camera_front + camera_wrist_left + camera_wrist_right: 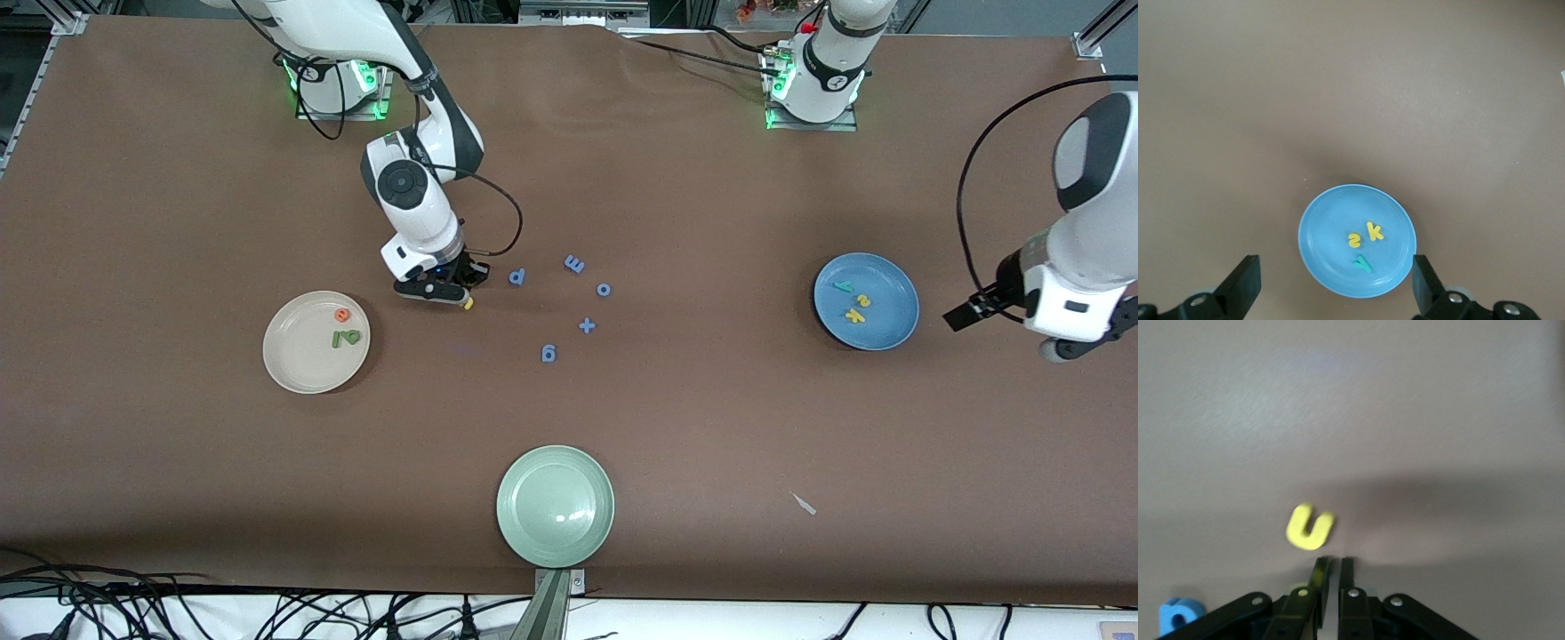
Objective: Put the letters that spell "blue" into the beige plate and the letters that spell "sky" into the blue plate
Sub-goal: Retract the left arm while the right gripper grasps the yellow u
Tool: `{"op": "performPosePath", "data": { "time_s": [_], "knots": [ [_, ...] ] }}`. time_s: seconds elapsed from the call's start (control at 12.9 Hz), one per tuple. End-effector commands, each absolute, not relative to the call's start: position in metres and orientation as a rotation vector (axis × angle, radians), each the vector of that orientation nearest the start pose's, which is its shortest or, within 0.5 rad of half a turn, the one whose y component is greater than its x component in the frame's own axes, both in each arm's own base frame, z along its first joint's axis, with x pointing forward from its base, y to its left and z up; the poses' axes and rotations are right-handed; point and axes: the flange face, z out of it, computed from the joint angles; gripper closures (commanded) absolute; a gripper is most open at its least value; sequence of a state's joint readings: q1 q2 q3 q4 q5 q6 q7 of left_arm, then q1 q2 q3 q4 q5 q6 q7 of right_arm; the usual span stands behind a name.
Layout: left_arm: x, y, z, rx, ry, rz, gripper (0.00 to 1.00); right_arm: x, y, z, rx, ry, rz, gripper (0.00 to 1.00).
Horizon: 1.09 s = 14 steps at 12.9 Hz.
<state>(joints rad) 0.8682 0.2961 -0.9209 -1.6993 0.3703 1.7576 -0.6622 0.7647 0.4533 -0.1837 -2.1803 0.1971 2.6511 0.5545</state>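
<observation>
The sky half is looking finished: the yellow s point(1354, 241), yellow k point(1375, 231) and teal y point(1363, 263) are all lying in the blue plate point(893, 289) toward the left arm's end of the desk, and the left hand point(1337, 290) is hanging just beside that plate with its fingers spread wide and nothing between them. The beige plate point(293, 360) is holding the orange e point(341, 315), the olive-green b point(352, 337) and the thin green l point(336, 340), so only the yellow u point(1309, 527) is remaining. The right hand point(442, 292) is sitting low over the desk beside the beige plate, fingers pinched nearly together, yet in its wrist view the u is lying on the desk just ahead of the tips, apparently not gripped. From the front camera the u is showing only as a yellow speck at the hand's edge, so contact is hard to judge. The blue letters point(574, 264) and the pale green plate point(533, 520) are lying untouched.
</observation>
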Motion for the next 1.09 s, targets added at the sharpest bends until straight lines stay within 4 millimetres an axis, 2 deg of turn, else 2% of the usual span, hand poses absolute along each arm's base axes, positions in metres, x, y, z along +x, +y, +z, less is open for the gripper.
{"op": "performPosePath", "data": {
  "time_s": [0.0,0.08,0.16,0.23,0.31,0.39,0.54,0.62,0.78,1.01],
  "knots": [
    [0.608,0.062,0.511,-2.921,-0.750,0.115,0.00,0.508,0.280,0.231,-3.142,0.097,0.040,0.87],
    [0.609,0.071,0.527,-2.944,-0.777,0.106,0.00,0.524,0.264,0.245,-3.158,0.054,0.080,0.87],
    [0.608,0.082,0.539,-2.981,-0.802,0.106,0.00,0.532,0.254,0.254,-3.167,0.057,0.123,0.84],
    [0.607,0.085,0.548,-3.003,-0.791,0.114,0.00,0.536,0.256,0.259,-3.158,0.079,0.118,0.71],
    [0.604,0.090,0.558,-3.004,-0.762,0.147,0.00,0.537,0.264,0.260,-3.149,0.090,0.110,0.49],
    [0.603,0.086,0.563,-3.003,-0.710,0.181,0.00,0.539,0.272,0.256,-3.148,0.150,0.098,0.39],
    [0.595,0.076,0.575,-3.024,-0.661,0.194,0.00,0.532,0.310,0.241,-3.155,0.245,0.064,0.31],
    [0.593,0.076,0.576,-3.062,-0.655,0.204,0.00,0.527,0.323,0.231,-3.151,0.297,0.025,0.25],
    [0.580,0.069,0.590,-3.099,-0.593,0.183,0.00,0.510,0.350,0.202,-3.156,0.332,-0.027,0.25],
    [0.571,0.051,0.610,-3.072,-0.601,0.134,0.00,0.506,0.350,0.191,-3.166,0.330,-0.029,0.25]
  ]
}}
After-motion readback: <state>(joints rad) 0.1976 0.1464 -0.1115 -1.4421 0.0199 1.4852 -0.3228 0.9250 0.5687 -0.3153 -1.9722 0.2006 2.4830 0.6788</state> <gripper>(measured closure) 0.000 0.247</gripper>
